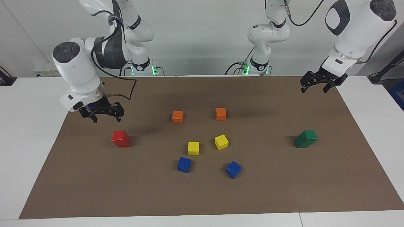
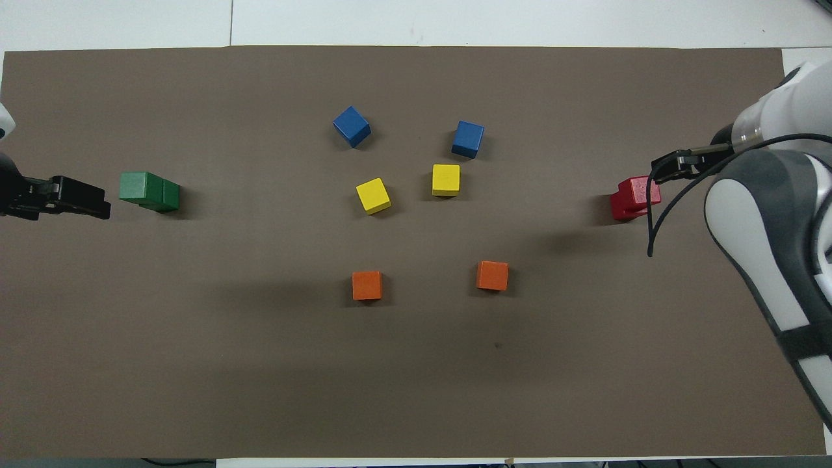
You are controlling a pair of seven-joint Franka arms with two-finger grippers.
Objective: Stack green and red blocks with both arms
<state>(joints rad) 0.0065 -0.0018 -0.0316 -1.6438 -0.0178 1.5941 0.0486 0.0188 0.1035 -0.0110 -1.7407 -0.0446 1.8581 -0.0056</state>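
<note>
Brown paper matting (image 1: 202,189) covers most of the white bench (image 1: 28,104), leaving bare white strips along the edges; a pale grey wall (image 1: 195,37) rises at the robots' edge.

Two red blocks (image 1: 120,138) sit stacked one on the other near the right arm's end of the bench. Two green blocks (image 1: 305,138) are stacked, the upper one skewed, near the left arm's end.

Over the mat at the right arm's end, the right claw (image 1: 102,114) hangs raised with its fingers spread and nothing between them, clear of the red stack. Over the mat at the left arm's end, the left claw (image 1: 319,84) hangs high, likewise spread wide and holding nothing.

Two orange cubes (image 1: 177,117), two yellow cubes (image 1: 193,148) and two blue cubes (image 1: 184,165) lie singly mid-mat.
</note>
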